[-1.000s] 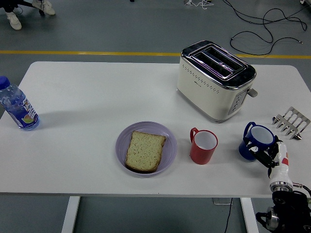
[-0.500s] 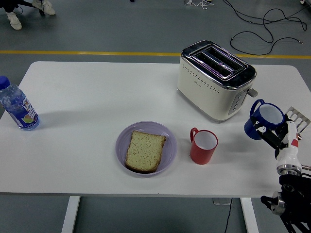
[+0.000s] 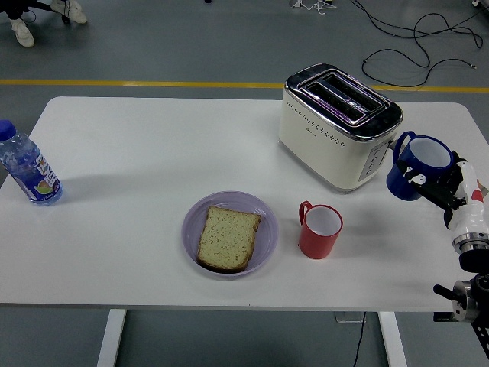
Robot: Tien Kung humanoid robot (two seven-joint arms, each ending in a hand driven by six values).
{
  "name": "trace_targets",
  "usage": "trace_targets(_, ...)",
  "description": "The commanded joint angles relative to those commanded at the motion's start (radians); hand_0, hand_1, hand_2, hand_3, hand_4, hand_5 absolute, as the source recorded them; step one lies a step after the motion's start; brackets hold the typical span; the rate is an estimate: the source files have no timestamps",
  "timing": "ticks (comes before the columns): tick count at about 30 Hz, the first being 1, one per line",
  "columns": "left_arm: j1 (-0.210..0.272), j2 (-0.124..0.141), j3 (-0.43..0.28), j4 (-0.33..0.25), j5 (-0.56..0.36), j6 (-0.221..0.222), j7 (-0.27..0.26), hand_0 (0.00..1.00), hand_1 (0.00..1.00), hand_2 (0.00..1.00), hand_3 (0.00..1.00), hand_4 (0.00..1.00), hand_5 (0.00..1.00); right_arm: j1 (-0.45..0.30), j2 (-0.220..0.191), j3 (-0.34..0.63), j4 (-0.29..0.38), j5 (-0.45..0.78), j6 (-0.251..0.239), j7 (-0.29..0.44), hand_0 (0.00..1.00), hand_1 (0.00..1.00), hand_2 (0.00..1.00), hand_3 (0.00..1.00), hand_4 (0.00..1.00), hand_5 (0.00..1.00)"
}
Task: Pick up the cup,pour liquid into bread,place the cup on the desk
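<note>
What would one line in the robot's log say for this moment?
right robot hand: holding blue cup lifted, near toaster | red cup: on table | bread: on purple plate | pour: not yet

Grey floor [image 3: 191, 46], yellow line [image 3: 137, 82], black cables [image 3: 412, 46]; white table [image 3: 153, 153].

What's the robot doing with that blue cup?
The robot's right hand is holding the blue cup up in the air beside the toaster, at the right side of the white table. A slice of bread lies on a purple plate near the middle, with a red cup standing next to it. Nothing has been poured on the bread yet. A water bottle stands at the far left. The left hand is out of sight.
</note>
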Motion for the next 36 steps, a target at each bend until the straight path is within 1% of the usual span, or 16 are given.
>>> trace_targets(5,-0.001,0.000,-0.002,0.000,0.001,0.000,0.001,0.656,0.696,0.718,0.611,0.346,0.931,0.000,-0.012,0.002,0.055,-0.045,0.012,-0.039,0.322,0.329,0.500,0.539,0.671,0.026)
trace_targets(6,-0.001,0.000,-0.001,0.000,0.001,0.000,0.001,0.656,0.696,0.718,0.611,0.346,0.931,0.001,-0.015,0.000,0.067,-0.053,0.013,-0.047,0.306,0.321,0.491,0.538,0.669,0.022)
trace_targets(8,-0.002,0.000,0.000,0.000,0.000,0.000,0.001,0.656,0.696,0.718,0.611,0.346,0.931,0.002,-0.016,-0.002,0.075,-0.059,0.014,-0.054,0.306,0.321,0.491,0.538,0.669,0.022)
trace_targets(15,-0.005,0.000,-0.003,0.000,0.000,0.000,0.002,0.655,0.696,0.718,0.611,0.347,0.932,0.012,-0.027,-0.022,0.124,-0.079,-0.010,-0.062,0.295,0.307,0.479,0.539,0.668,0.008)
trace_targets(19,-0.005,0.001,0.000,0.000,-0.002,0.000,0.002,0.656,0.696,0.718,0.611,0.347,0.932,0.014,-0.031,-0.031,0.137,-0.080,-0.013,-0.066,0.283,0.305,0.479,0.535,0.671,0.002)
trace_targets(24,-0.005,0.000,0.007,0.000,-0.011,0.001,0.001,0.656,0.696,0.718,0.611,0.347,0.933,0.022,-0.035,-0.043,0.149,-0.077,-0.016,-0.055,0.275,0.305,0.478,0.533,0.672,0.002)
trace_targets(36,-0.006,-0.002,0.003,0.000,-0.007,0.001,0.000,0.656,0.696,0.718,0.610,0.346,0.933,0.027,-0.036,-0.056,0.156,-0.077,-0.012,-0.061,0.274,0.297,0.476,0.535,0.662,0.002)
